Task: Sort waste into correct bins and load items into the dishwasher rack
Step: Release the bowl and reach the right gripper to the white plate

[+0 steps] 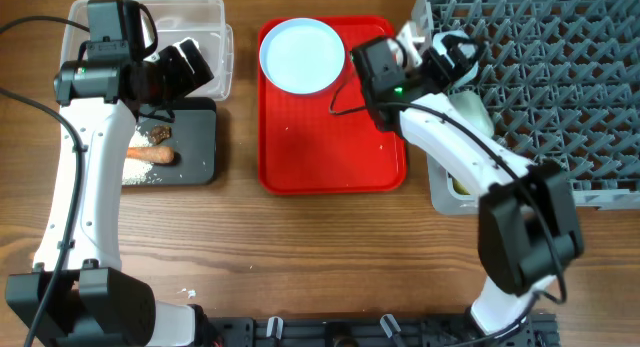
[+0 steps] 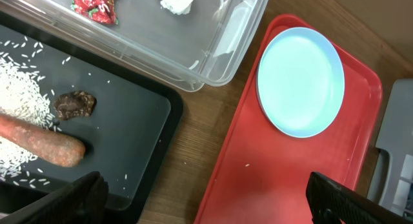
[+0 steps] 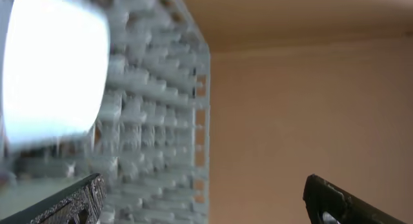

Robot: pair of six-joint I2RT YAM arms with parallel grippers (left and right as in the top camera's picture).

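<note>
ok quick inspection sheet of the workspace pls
surface: wooden table
job's things: red wrapper and tissue in clear tub; rice, brown scrap, carrot on black tray; plate on red tray; rack at right
clutter: a few white specks on table
grippers: left claw open, empty; right claw open beside rack
cables: black cable over table's left side
surroundings: plain beige wall

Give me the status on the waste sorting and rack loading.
Done: red wrapper and tissue lie in the clear tub; rice, carrot and brown scrap lie in the black tray. In hand: right gripper stands open at the dishwasher rack by a blurred pale bowl; left gripper open, empty. Left: the plate on the red tray.
</note>
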